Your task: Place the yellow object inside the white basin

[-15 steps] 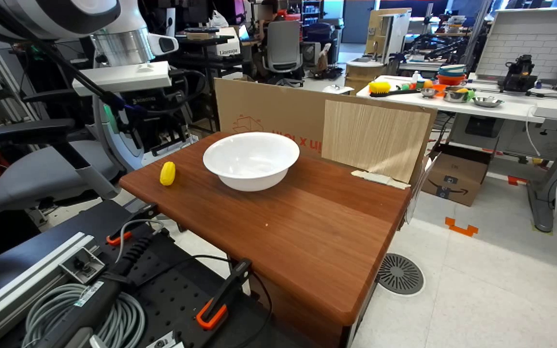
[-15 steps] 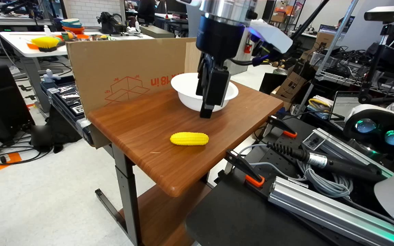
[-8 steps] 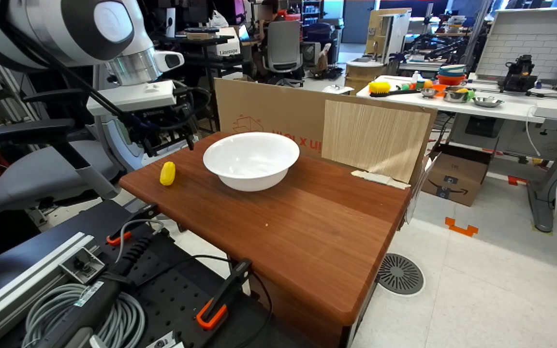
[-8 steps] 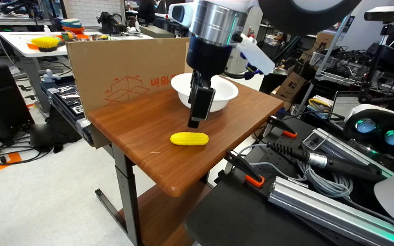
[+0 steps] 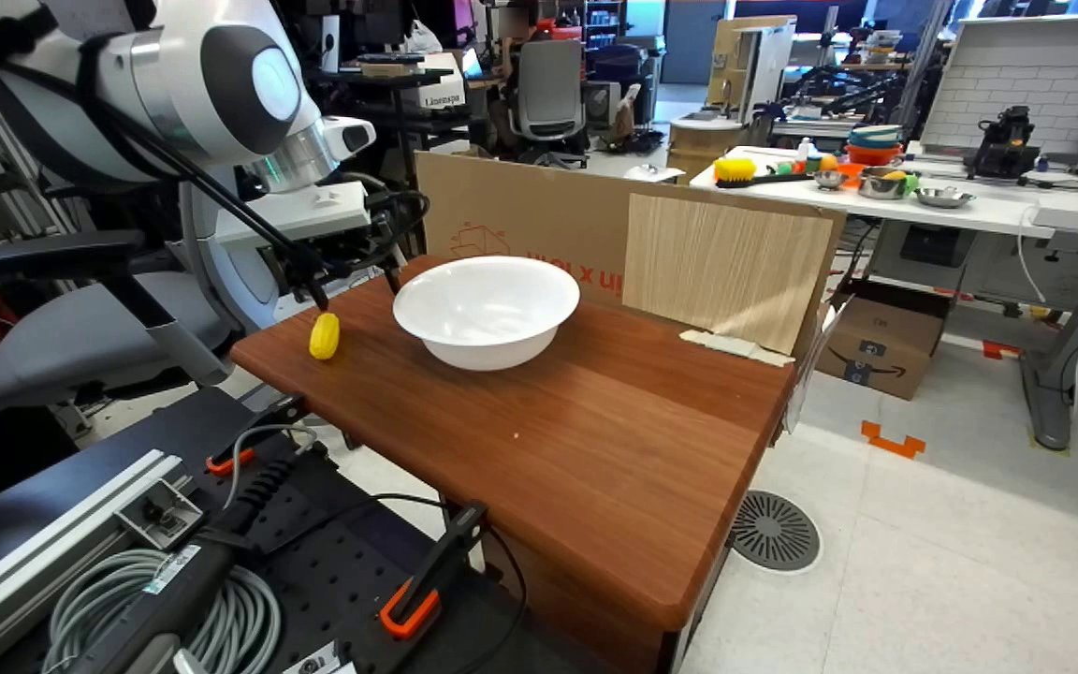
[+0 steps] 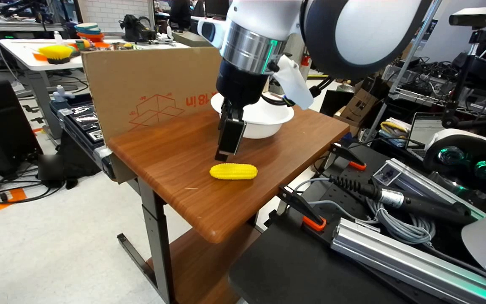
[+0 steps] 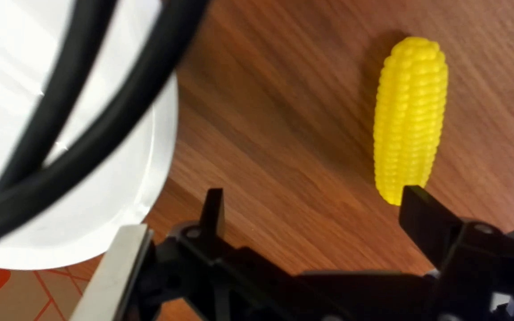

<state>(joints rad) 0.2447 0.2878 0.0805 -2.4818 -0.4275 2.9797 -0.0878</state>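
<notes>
The yellow object (image 6: 233, 171) is a ribbed corn-shaped lump lying on the brown table, also seen in an exterior view (image 5: 324, 337) and in the wrist view (image 7: 408, 116). The white basin (image 5: 487, 354) stands upright on the table, apart from the lump; it also shows in an exterior view (image 6: 264, 126) and the wrist view (image 7: 105, 214). My gripper (image 7: 312, 194) is open and empty, pointing down above the table near the lump. In the wrist view the right fingertip overlaps the lump's near end; touching is not visible. In an exterior view the gripper (image 6: 222, 158) partly covers the basin.
A cardboard panel (image 6: 163, 88) stands along one table side, with a wood-grain board (image 5: 726, 271) on it. Clamps (image 5: 436, 571) grip the table edge beside a black bench with coiled cable. A grey chair (image 5: 109, 342) stands by the table. Black cables (image 7: 118, 120) cross the wrist view.
My gripper has come down and across toward the yellow object, moving right in an exterior view and left in an exterior view. The yellow object and the basin have not moved.
</notes>
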